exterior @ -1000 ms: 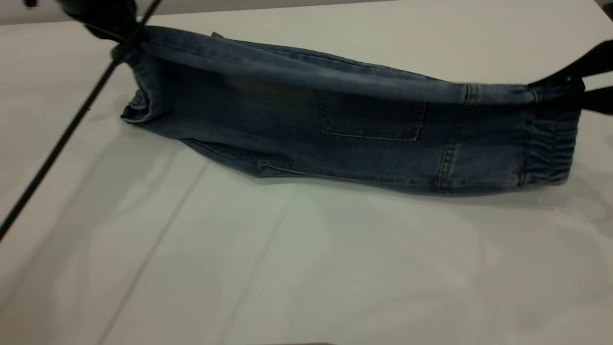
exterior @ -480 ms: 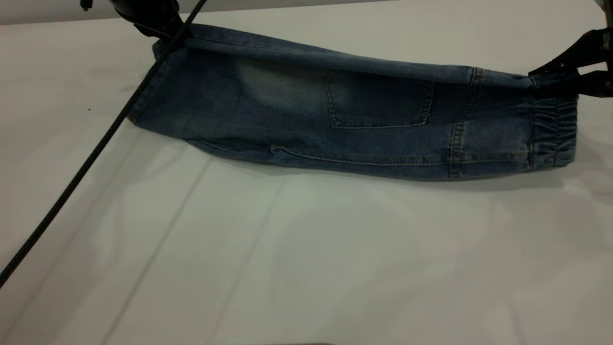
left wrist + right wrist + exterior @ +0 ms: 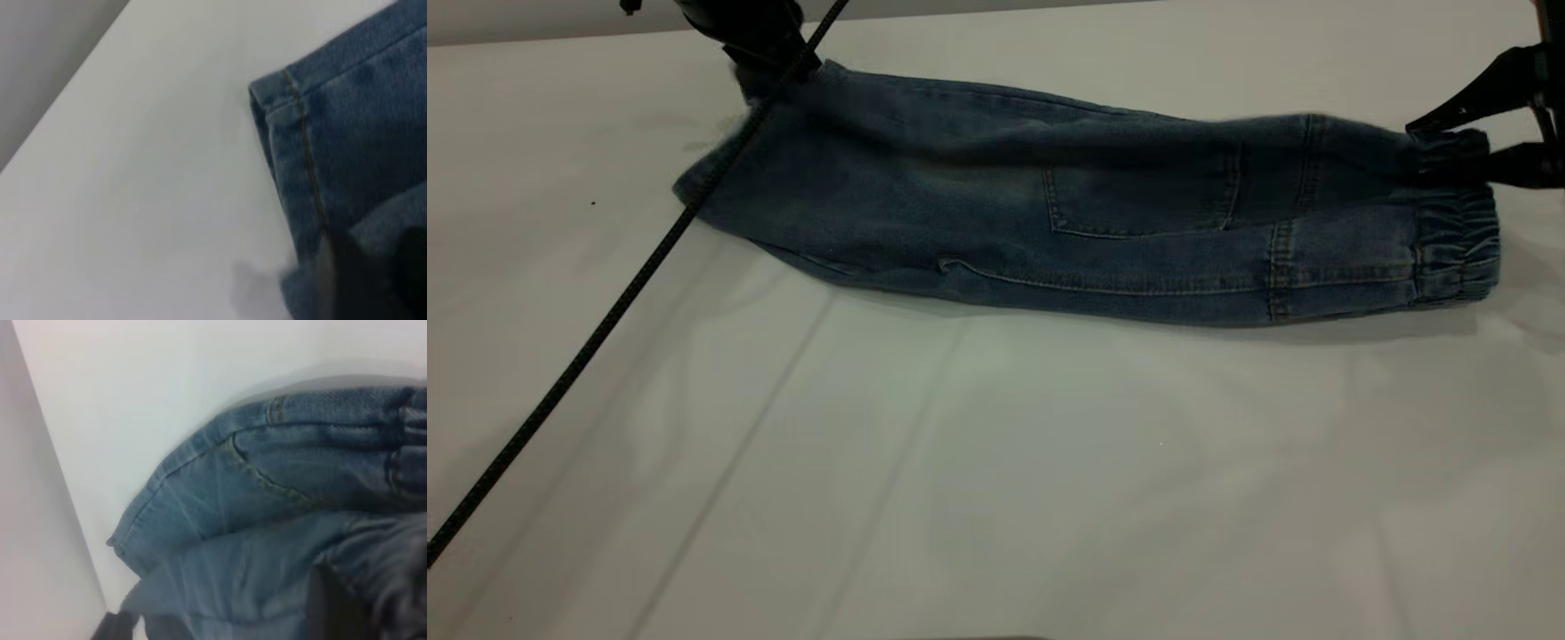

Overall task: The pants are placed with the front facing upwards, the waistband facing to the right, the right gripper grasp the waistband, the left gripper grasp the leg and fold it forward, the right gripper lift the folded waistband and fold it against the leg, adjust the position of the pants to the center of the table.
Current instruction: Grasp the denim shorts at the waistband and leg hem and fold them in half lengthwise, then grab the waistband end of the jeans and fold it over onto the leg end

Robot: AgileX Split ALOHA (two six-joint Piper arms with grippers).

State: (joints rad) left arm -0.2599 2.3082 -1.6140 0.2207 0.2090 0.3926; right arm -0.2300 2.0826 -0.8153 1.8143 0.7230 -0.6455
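A: Standing here, can you read any lettering, label, brand or number?

B: None. The pants [image 3: 1085, 231] show only stitching and a pocket, centre of the frame; no tag is legible.

A: And the table [image 3: 996, 480]?

B: Plain white, lower frame, bearing no legible mark or sign.

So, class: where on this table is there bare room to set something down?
The table is bare across its whole near half, in front of the pants. It is crowded at the far corners, where the left gripper and right gripper hold the pants' ends.
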